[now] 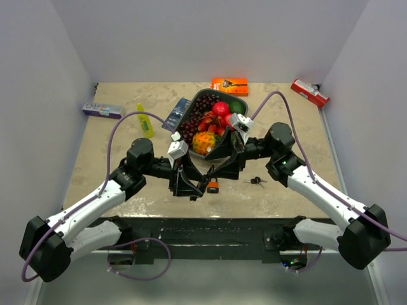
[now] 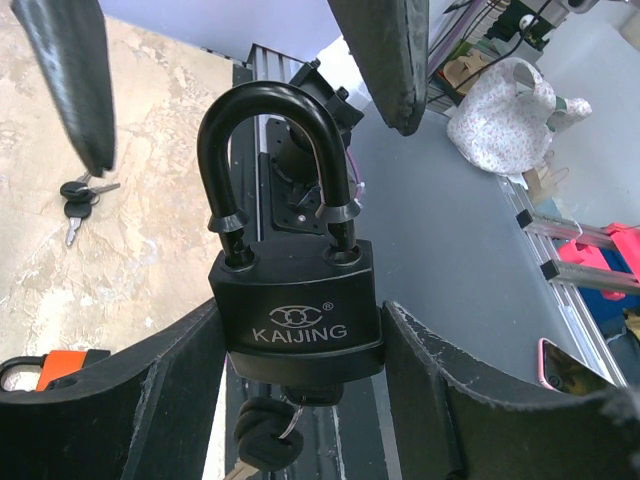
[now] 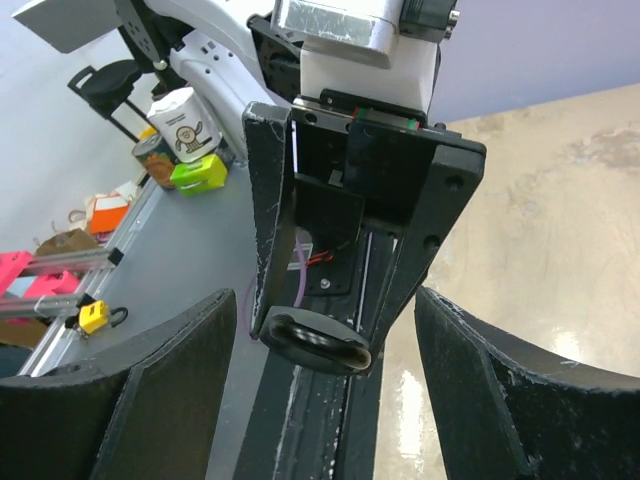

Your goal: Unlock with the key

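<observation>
A black KAIJING padlock (image 2: 295, 300) stands upright with my left gripper (image 2: 300, 330) shut on its body. Both legs of its shackle (image 2: 270, 110) sit in the body. A black-headed key (image 2: 318, 398) is in the keyhole underneath, and a second key (image 2: 265, 442) hangs from its ring. My right gripper (image 3: 325, 300) is open and faces the shackle's top (image 3: 315, 345). Its fingers (image 2: 390, 60) stand either side of the shackle without touching it. In the top view the left gripper (image 1: 191, 183) and the right gripper (image 1: 217, 169) meet at the table's near middle.
A spare bunch of keys (image 1: 255, 181) lies on the table right of the grippers. A small orange padlock (image 1: 213, 185) sits just below them. Behind are a dark fruit tray (image 1: 186, 109), a yellow bottle (image 1: 145, 121), an orange box (image 1: 229, 85), a red box (image 1: 310, 93) and a blue-white box (image 1: 102, 110).
</observation>
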{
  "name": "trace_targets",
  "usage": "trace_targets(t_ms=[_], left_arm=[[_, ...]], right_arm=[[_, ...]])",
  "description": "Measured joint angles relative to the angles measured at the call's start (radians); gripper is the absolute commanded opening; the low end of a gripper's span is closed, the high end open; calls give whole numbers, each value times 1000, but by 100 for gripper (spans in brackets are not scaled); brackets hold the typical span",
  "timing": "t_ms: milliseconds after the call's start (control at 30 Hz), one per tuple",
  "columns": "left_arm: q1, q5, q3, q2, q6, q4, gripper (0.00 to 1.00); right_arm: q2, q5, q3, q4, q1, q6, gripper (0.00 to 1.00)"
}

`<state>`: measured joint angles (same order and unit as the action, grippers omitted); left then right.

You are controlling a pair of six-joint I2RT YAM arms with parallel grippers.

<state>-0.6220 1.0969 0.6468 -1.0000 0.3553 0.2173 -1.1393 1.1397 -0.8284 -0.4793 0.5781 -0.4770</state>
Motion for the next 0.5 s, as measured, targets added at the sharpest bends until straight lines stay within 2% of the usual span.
trace_targets(t_ms=[167,467,500], left_arm=[[0,0,0,0,0,2,0],[0,1,0,0,0,4,0],[0,1,0,0,0,4,0]], right_arm=[[2,5,26,0,6,-3,70],[0,4,38,-18,18,-28,39],[0,5,38,-18,18,-29,32]])
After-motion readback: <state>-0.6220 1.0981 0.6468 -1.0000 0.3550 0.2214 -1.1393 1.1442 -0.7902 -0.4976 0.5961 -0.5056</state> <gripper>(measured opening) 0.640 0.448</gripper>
